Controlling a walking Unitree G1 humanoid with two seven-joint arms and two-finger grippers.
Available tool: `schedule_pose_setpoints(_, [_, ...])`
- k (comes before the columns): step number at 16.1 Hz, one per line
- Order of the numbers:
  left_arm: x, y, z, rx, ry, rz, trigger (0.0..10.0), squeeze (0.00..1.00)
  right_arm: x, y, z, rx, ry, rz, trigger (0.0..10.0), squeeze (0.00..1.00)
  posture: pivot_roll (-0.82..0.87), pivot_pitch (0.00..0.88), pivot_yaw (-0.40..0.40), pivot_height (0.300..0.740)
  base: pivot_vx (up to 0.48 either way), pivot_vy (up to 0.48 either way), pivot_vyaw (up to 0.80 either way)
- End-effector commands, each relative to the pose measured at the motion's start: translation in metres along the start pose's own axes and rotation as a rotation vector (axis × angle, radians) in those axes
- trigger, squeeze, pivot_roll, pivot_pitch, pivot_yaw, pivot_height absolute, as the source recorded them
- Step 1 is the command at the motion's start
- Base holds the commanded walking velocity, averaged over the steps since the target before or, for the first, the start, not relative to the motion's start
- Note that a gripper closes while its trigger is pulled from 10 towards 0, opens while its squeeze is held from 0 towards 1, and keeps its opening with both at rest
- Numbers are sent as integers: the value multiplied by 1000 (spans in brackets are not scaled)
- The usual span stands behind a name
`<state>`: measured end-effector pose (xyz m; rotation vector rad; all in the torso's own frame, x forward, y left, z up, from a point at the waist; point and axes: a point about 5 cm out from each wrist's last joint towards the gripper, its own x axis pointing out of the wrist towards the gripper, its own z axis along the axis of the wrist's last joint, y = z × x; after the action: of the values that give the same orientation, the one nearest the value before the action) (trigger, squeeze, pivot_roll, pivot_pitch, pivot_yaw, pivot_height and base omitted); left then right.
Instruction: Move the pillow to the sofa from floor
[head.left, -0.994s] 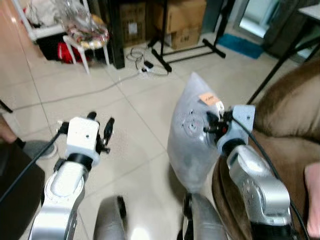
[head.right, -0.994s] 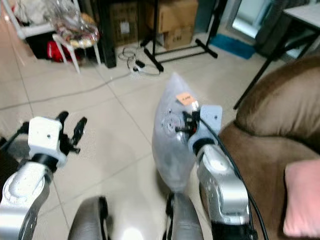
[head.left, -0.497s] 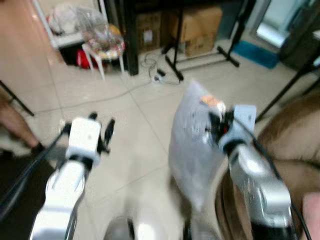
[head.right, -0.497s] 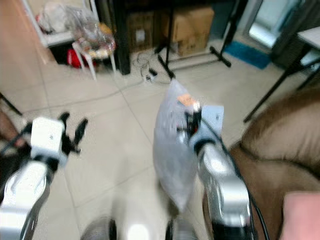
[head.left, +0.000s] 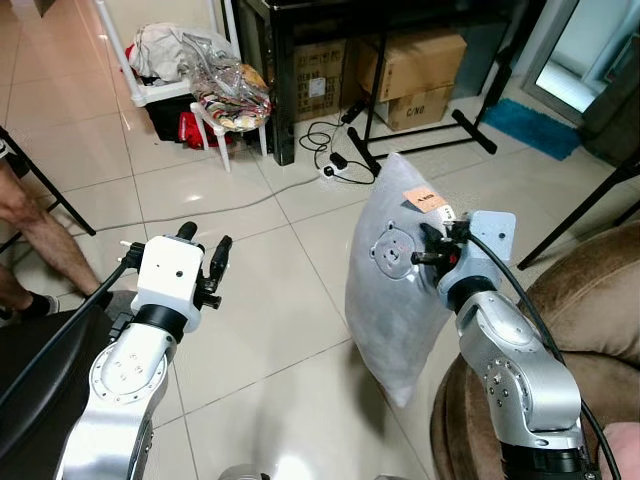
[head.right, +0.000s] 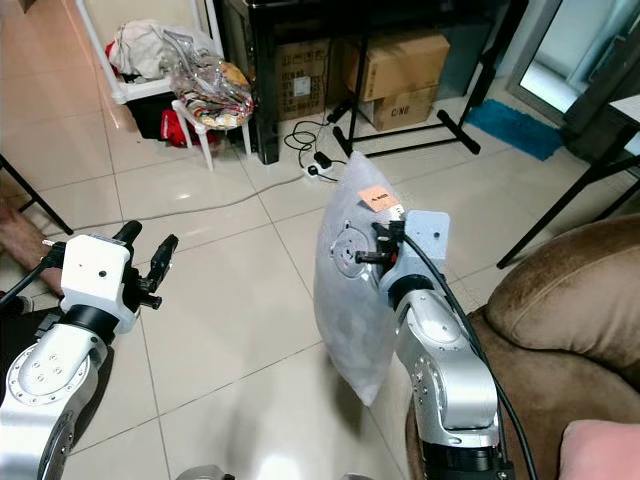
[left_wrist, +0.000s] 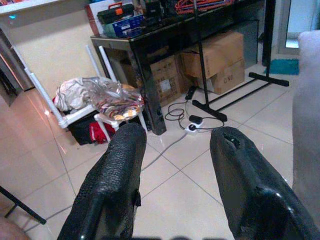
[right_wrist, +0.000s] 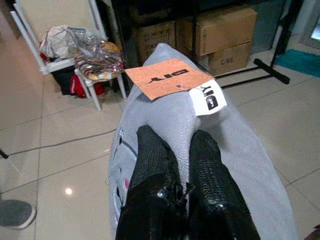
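A grey pillow (head.left: 392, 285) with an orange tag (head.left: 423, 198) hangs upright above the tiled floor, clear of it. My right gripper (head.left: 432, 243) is shut on the pillow's upper edge; in the right wrist view both black fingers (right_wrist: 155, 160) pinch the grey fabric just below the tag (right_wrist: 165, 76). The brown sofa (head.right: 560, 330) is at the right, next to the hanging pillow. My left gripper (head.left: 204, 256) is raised at the left over bare tiles, open and holding nothing, its fingers (left_wrist: 117, 175) spread apart.
A person's bare leg (head.left: 35, 235) and a dark seat are at the left. Behind stand a black table with cardboard boxes (head.left: 415, 65), a black stand's feet (head.left: 420, 130), cables and a power strip (head.left: 335, 160), and a white rack with bags (head.left: 215, 85). A pink cushion (head.right: 600, 450) lies on the sofa.
The camera has tilted up and steadied after a blur, showing more of the room. The pillow stays in my right gripper, hanging a little higher off the floor. The left gripper stays open.
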<state>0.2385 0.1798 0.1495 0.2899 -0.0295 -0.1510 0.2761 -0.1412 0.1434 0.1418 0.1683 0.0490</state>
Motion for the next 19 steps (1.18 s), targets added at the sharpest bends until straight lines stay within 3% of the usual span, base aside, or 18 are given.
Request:
schedule_pose_setpoints(1, [1, -1, -2, 6, 7, -13, 10000, 0, -2, -2, 13, 0, -82, -20, 10000, 0, 18, 0, -25, 740, 0, 0, 0])
schedule_pose_setpoints(3, [1, -2, -4, 8, 17, -15, 10000, 0, -2, -3, 11, 28, -78, -22, 10000, 0, 17, 0, -23, 740, 0, 0, 0])
schedule_pose_setpoints(5, [2, -2, -4, 12, 20, -17, 10000, 0, -2, -5, 7, 41, -37, -36, 10000, 0, 16, 0, -21, 740, 0, 0, -788])
schedule_pose_setpoints(19, [3, -1, -1, -7, -5, -19, 10000, 0, 1, 3, 15, 68, -66, 3, 10000, 0, 20, 0, -23, 740, 17, 0, -791])
